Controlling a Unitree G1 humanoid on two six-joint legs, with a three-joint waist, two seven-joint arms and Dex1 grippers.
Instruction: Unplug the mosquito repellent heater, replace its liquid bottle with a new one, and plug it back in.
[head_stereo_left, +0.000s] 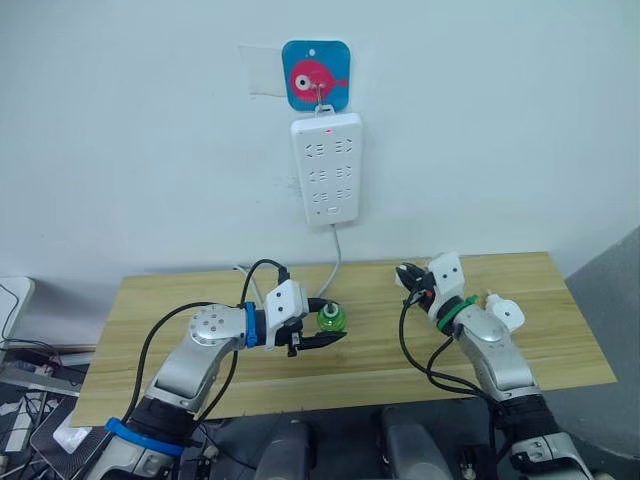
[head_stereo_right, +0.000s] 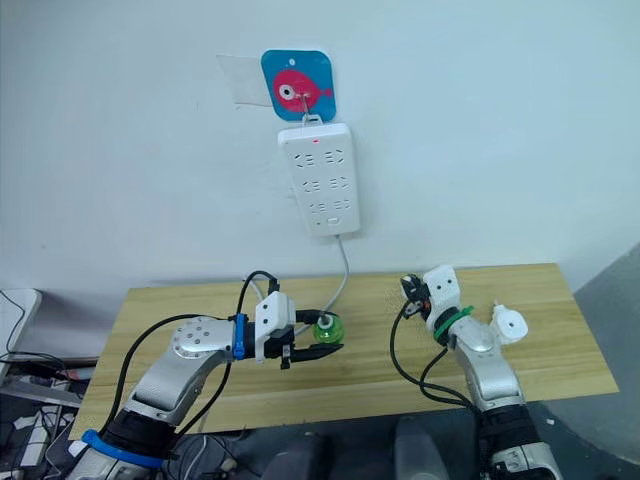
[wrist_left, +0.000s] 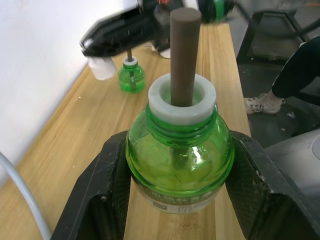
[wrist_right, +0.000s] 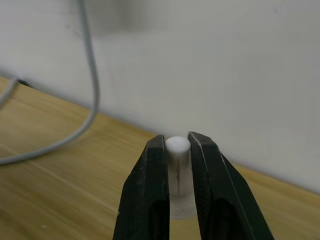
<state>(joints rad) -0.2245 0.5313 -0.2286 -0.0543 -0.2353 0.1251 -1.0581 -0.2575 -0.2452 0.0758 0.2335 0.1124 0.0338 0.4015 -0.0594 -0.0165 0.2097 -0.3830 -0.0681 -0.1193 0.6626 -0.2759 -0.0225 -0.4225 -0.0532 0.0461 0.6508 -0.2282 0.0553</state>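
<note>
L gripper (wrist_left: 175, 200) clamps green bottle (wrist_left: 179, 150), wick bare. R gripper (wrist_right: 177, 175) pinches white cap (wrist_right: 178, 165). Heater (head_stereo_right: 510, 325) lies on table (head_stereo_left: 560, 340) by R arm, unplugged. Keep bottle upright, thread gently w/o bending wick.

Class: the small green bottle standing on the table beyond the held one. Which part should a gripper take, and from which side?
Take that bottle by its round belly, level from the side, as the left gripper grips its twin. It stands upright and a wick rises from its white collar, so coming from above looks awkward.
</note>
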